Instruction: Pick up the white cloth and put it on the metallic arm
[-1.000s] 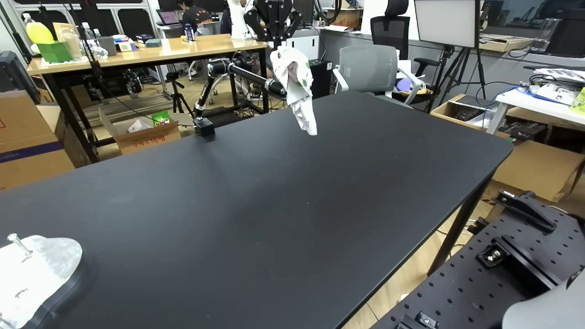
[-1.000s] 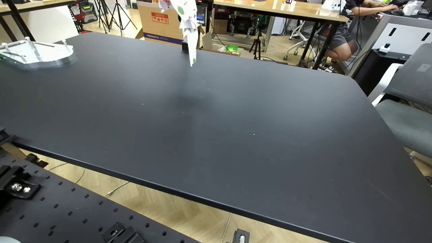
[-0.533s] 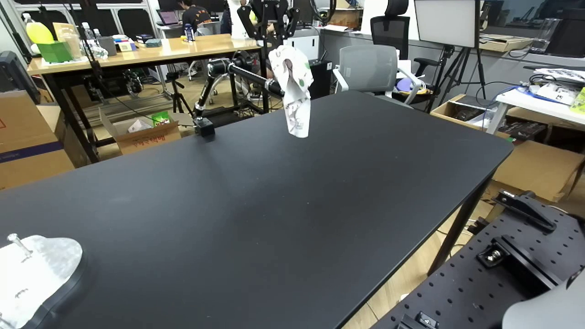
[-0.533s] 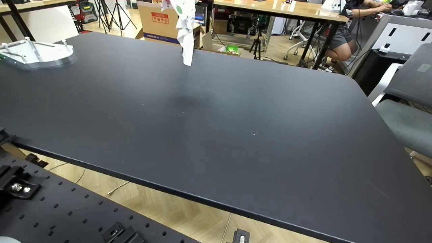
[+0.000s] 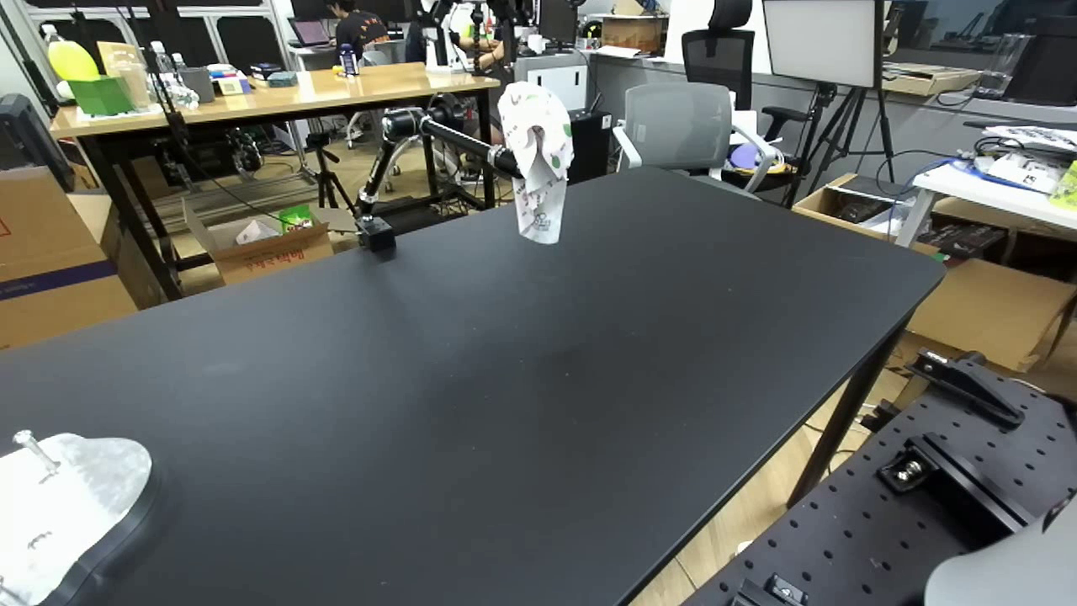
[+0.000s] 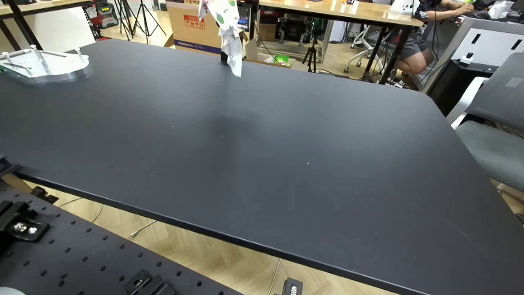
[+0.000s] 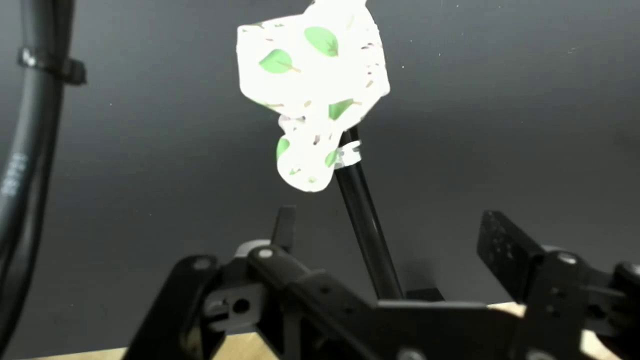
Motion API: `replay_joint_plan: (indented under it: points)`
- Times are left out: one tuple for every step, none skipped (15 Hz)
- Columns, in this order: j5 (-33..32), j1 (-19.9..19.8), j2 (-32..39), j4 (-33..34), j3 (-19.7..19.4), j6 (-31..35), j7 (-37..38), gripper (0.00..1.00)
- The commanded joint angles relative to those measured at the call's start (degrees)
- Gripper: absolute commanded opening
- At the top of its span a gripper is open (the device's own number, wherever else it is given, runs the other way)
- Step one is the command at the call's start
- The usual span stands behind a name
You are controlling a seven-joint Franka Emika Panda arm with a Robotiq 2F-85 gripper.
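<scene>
Looks down on the black table (image 7: 150, 165) in the wrist view, with the claw (image 7: 388, 227) spread wide and its pads (image 7: 504, 252) well apart. Frames part of the black metal arm (image 7: 363, 215) in the gap between them. Shows in an exterior view only at the top edge, mostly cut off, higher than the white cloth (image 5: 538, 160) with its green leaf print. As for the cloth: draped over the end of that metal arm, hiding the tip, and hanging in loose folds in both exterior views. In the wrist view, well clear of the pads. Cannot tell the bend higher up, out of frame.
</scene>
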Motion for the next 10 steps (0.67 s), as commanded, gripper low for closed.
replay_joint_plan:
  points:
    - [-1.87,0.73,-1.43,1.71,0.31,-0.90,1.39,1.00]
    - [-1.90,0.93,-2.03,1.88,0.42,-1.05,1.43,1.00]
    - [-1.89,0.84,-2.99,1.55,0.39,-0.02,1.26,1.00]
    - [-1.06,0.40,-1.34,1.22,0.67,-0.02,0.10,1.00]
    - [-1.23,0.42,-1.88,1.34,0.75,0.04,0.09,1.00]
    - [-1.30,0.42,-2.39,1.28,0.78,0.11,0.09,1.00]
    - [-1.33,0.41,-2.68,1.29,0.79,0.10,0.09,1.00]
    - [-1.34,0.41,-2.77,1.29,0.79,0.10,0.09,1.00]
    - [-1.36,0.41,-2.75,1.29,0.79,0.10,0.09,1.00]
    - [-1.38,0.41,-2.72,1.28,0.79,0.10,0.09,1.00]
